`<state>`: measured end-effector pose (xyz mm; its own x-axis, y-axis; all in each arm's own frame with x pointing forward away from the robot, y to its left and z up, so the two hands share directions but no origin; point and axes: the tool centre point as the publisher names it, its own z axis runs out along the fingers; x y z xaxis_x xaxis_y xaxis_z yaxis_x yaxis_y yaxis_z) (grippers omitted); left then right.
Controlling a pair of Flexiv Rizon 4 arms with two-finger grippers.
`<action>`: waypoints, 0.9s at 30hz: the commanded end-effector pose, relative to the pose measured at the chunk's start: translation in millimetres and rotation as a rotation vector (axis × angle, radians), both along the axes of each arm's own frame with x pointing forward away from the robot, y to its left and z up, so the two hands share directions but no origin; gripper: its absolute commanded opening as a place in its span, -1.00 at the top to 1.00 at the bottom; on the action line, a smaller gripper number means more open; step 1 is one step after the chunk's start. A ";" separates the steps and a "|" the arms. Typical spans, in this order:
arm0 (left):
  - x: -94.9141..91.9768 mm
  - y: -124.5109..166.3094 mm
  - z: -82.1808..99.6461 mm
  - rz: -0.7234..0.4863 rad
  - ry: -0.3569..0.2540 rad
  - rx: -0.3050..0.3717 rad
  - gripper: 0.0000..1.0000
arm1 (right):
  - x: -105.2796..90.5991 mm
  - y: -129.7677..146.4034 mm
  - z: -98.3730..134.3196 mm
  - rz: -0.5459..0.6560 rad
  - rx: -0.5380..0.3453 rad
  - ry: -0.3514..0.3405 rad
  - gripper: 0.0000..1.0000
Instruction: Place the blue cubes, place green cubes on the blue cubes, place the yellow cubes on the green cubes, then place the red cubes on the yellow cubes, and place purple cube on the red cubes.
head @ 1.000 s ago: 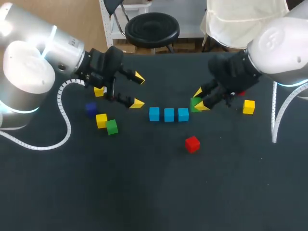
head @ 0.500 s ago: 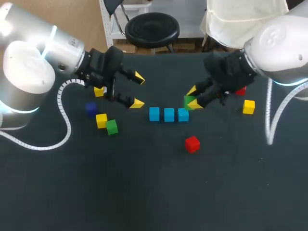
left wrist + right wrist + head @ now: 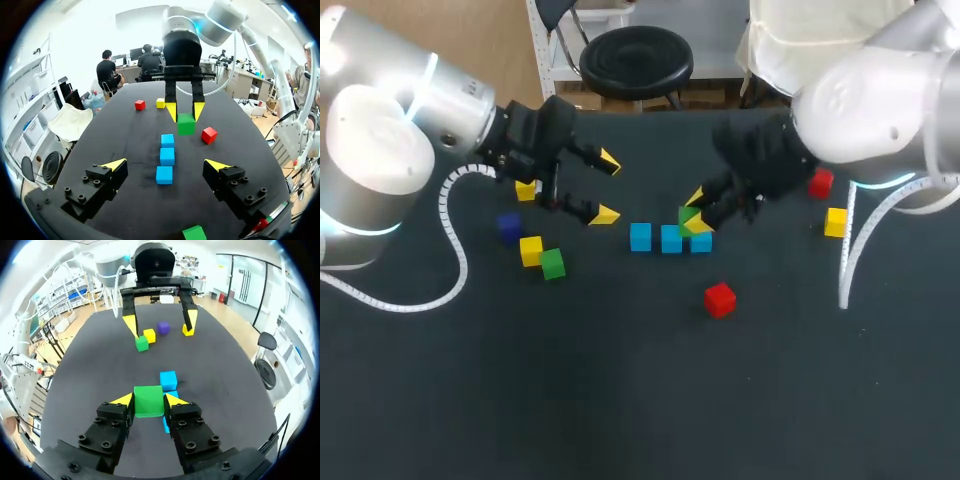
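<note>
The right tool (image 3: 149, 401) clamps a green cube (image 3: 687, 214) above three blue cubes (image 3: 167, 156); an off-centre release could knock them askew.

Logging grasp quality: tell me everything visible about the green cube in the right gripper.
The green cube is a plain matte block held level. The right gripper is shut on it, yellow fingers pressing two opposite sides. It hangs by one end of the three blue cubes; contact with them is unclear.
</note>
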<state>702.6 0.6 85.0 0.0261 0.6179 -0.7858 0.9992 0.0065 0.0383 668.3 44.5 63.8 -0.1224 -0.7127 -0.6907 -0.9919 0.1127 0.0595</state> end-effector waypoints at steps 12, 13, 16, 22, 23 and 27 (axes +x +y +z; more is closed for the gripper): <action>0.6 0.3 -0.7 -0.002 -0.001 -0.003 -1.00 | 2.8 -6.3 -20.4 -0.029 -0.025 -0.034 1.00; 0.6 0.3 -0.7 -0.002 -0.001 -0.003 -1.00 | 3.7 -6.0 -21.9 -0.028 -0.025 -0.032 1.00; 0.6 0.3 -0.7 -0.002 -0.001 -0.003 -1.00 | 6.1 -4.9 -24.8 -0.022 -0.030 -0.023 1.00; 0.6 0.3 -0.7 -0.002 -0.001 -0.003 -1.00 | 10.1 -5.6 -29.6 -0.009 -0.043 -0.014 1.00; 0.6 0.3 -0.7 -0.002 -0.001 -0.003 -1.00 | 11.2 -6.1 -29.9 -0.008 -0.044 -0.014 1.00; 0.6 0.3 -0.7 -0.002 -0.001 -0.003 -1.00 | 15.8 -7.2 -28.5 -0.004 -0.054 -0.018 1.00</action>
<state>702.6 0.6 85.0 0.0260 0.6178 -0.7859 0.9992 0.0065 0.0382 679.8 36.4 34.7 -0.1125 -0.7456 -0.6568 -0.9919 0.1235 0.0297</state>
